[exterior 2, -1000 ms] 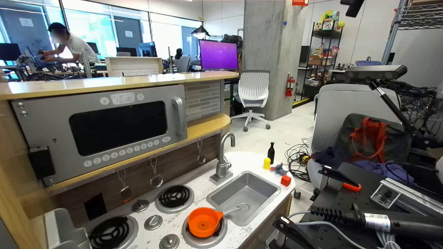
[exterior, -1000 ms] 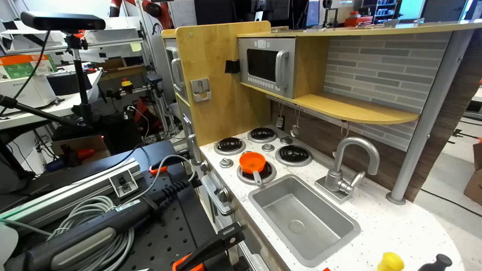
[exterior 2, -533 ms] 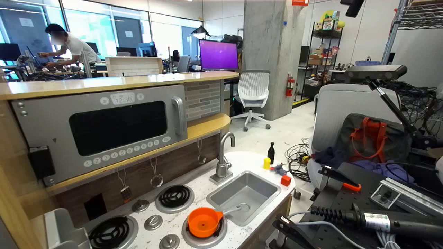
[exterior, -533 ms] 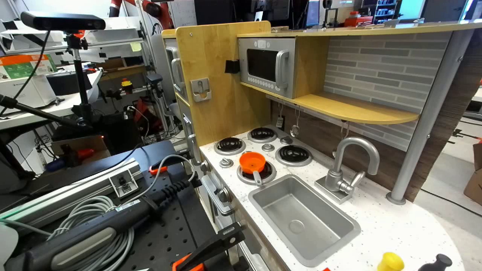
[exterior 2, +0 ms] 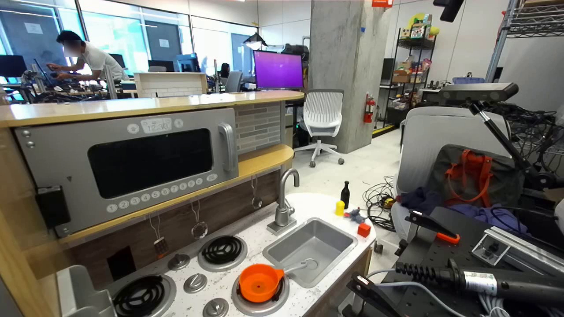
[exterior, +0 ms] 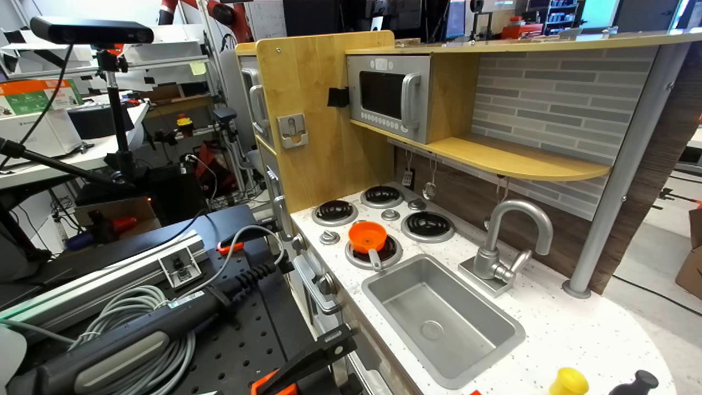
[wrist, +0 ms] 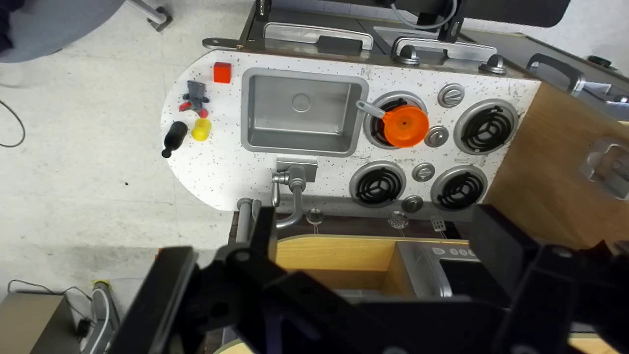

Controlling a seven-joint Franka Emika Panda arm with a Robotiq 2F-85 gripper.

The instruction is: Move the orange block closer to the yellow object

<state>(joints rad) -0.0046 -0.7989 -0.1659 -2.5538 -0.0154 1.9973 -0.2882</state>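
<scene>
A small grey toy animal (wrist: 195, 92) lies between the orange-red cube (wrist: 222, 73) and the yellow dome-topped toy (wrist: 201, 130), blocking the straight way. A black bottle (exterior 2: 345, 196) stands upright just beside the yellow toy. In an exterior view, the cube sits on the white speckled countertop (exterior 2: 308, 202) to the right of the grey sink (exterior 2: 317, 240), near the right edge; the yellow toy is farther off and more to the left, apart from the cube. Left of the sink rises a faucet (exterior 2: 282, 193). An orange pan (wrist: 406, 126) sits on one of the burners (wrist: 378, 129), its grey handle (wrist: 371, 108) reaching over the sink rim.

In the wrist view the gripper (wrist: 377, 221) hangs high above, well apart from the cube, its fingers (wrist: 267, 231) spread wide, with the wooden shelf (wrist: 339, 250) and the microwave (wrist: 422, 265) showing between them.

Counted: one cube, one yellow toy, one toy animal, one bottle, one pan, four burners, four countertop knobs (wrist: 451, 95) and three hanging utensils (wrist: 314, 216).
</scene>
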